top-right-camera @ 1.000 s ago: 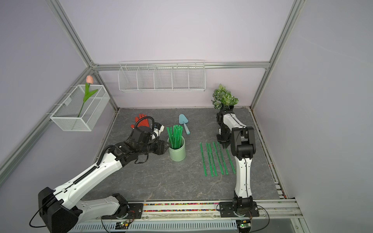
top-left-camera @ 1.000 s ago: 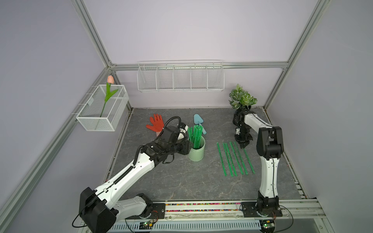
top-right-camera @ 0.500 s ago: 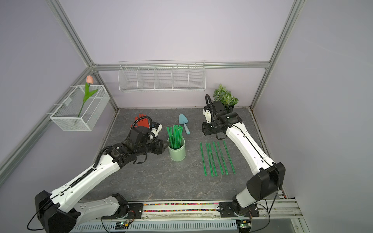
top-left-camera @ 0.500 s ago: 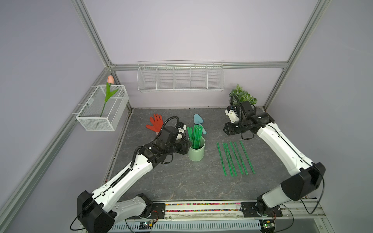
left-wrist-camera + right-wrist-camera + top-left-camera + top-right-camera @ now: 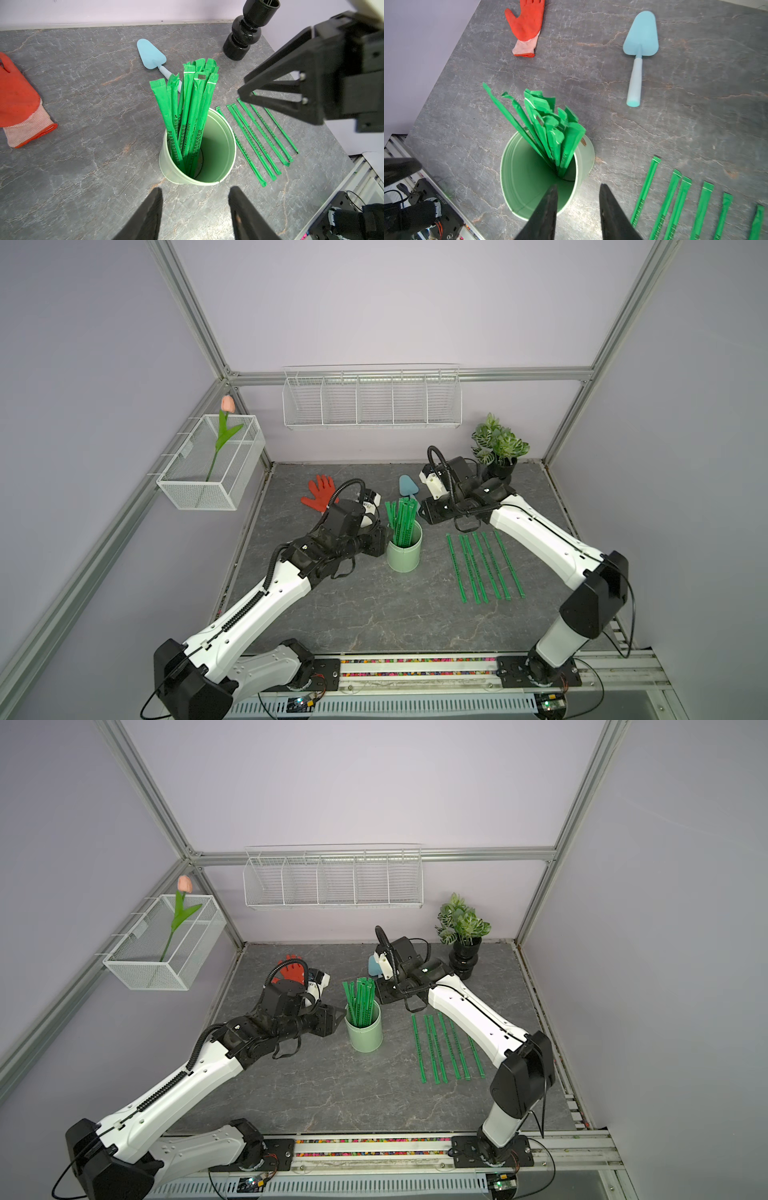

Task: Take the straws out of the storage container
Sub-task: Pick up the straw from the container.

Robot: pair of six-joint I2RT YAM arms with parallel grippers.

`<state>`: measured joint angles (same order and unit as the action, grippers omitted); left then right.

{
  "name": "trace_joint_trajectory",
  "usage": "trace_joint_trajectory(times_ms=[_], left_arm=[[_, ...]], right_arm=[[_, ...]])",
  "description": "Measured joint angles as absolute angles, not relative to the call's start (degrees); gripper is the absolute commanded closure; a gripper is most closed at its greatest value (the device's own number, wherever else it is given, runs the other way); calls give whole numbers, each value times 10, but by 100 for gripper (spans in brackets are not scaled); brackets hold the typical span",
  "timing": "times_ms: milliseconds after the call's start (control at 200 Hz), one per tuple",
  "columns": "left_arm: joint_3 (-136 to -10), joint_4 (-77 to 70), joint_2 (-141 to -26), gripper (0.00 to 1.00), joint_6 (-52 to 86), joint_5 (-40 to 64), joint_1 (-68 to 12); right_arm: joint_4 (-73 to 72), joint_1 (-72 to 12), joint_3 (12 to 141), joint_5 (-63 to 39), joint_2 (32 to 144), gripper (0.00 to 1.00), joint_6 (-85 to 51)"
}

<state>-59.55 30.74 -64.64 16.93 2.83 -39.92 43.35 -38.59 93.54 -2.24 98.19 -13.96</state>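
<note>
The storage container [image 5: 404,558] [image 5: 365,1038] [image 5: 218,145] [image 5: 525,176], a pale mint cup, stands upright mid-table. Several green straws [image 5: 401,518] [image 5: 359,998] [image 5: 191,108] [image 5: 550,128] lean in it. Several more straws [image 5: 484,566] [image 5: 446,1046] [image 5: 259,135] [image 5: 679,197] lie in a row on the table to its right. My left gripper [image 5: 384,539] [image 5: 338,1017] [image 5: 196,188] is open at the cup's left side, its tips just short of the wall. My right gripper [image 5: 422,516] [image 5: 380,996] [image 5: 579,185] hangs open and empty above the cup's back right rim.
A red glove [image 5: 320,493] and a blue trowel [image 5: 407,487] lie behind the cup. A potted plant [image 5: 498,448] stands at the back right. A wire basket [image 5: 372,398] hangs on the back wall. Another wire basket [image 5: 212,464], on the left wall, holds a tulip.
My right arm has swung from the back right by the plant over to the cup, its gripper now at the straw tops. The left arm has barely moved.
</note>
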Motion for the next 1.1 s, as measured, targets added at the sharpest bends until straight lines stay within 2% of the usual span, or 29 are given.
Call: trace_joint_trajectory(times_ms=[235, 1100], left_arm=[[-595, 307, -646, 45, 169, 28, -399], [-595, 308, -647, 45, 169, 29, -399]], right_arm=[[428, -400, 955, -24, 1022, 72, -152], [426, -407, 996, -45, 1077, 79, -161]])
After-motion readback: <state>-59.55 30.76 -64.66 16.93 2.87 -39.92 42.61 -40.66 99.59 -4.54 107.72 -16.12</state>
